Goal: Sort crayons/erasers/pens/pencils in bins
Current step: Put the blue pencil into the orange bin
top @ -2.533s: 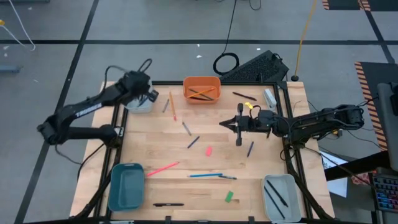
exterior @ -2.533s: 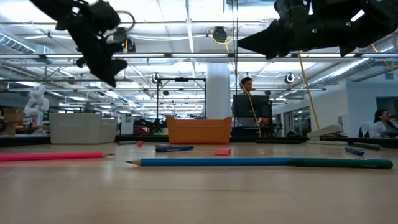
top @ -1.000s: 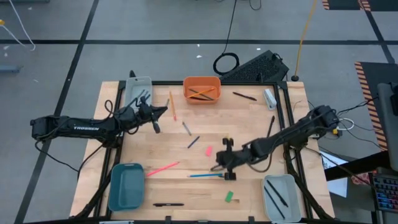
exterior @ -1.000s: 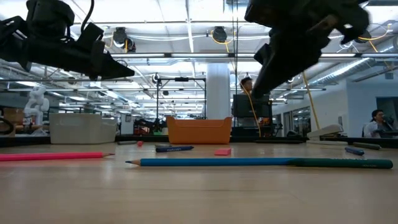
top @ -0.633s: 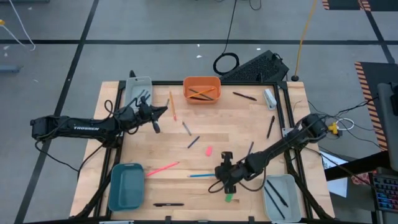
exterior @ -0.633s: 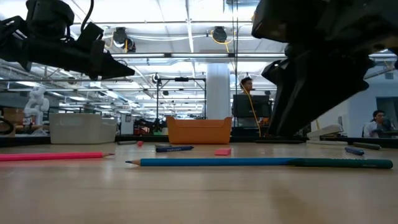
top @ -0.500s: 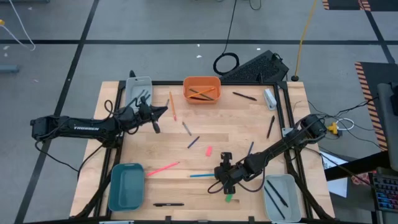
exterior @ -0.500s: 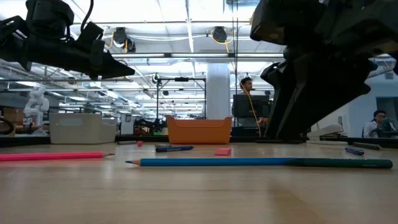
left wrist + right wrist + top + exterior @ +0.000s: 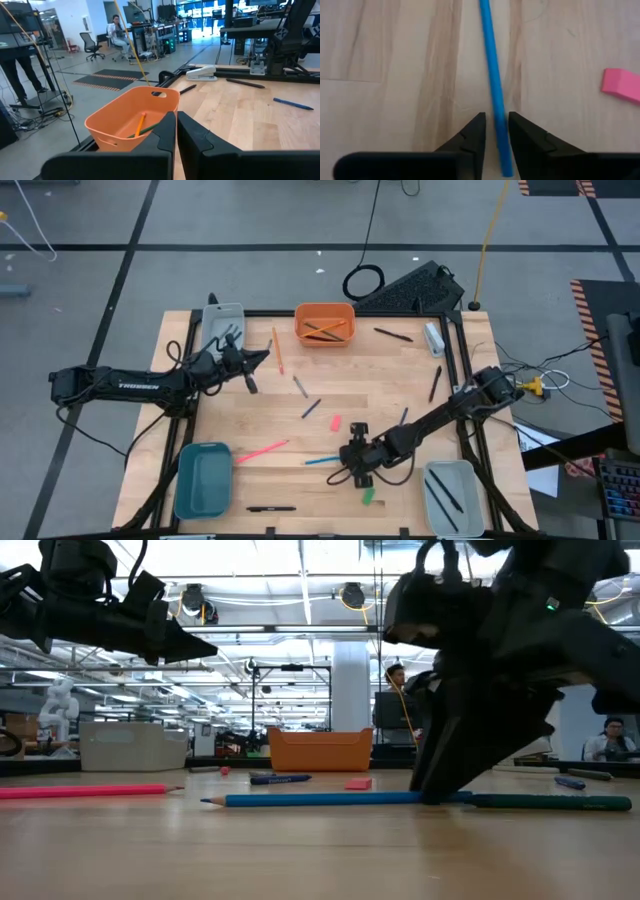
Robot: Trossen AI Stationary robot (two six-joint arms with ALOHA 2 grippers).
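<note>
My right claw (image 9: 494, 127) is down on the bench (image 9: 420, 380), fingers narrowly parted astride the blue pencil (image 9: 492, 85) — not yet closed on it. Its long axis runs straight ahead from my fingertips, pink eraser (image 9: 620, 85) off to one side. Half a second ago I hung above it. My left claw (image 9: 250, 370), shut and empty, waits near the orange bin (image 9: 324, 323).
</note>
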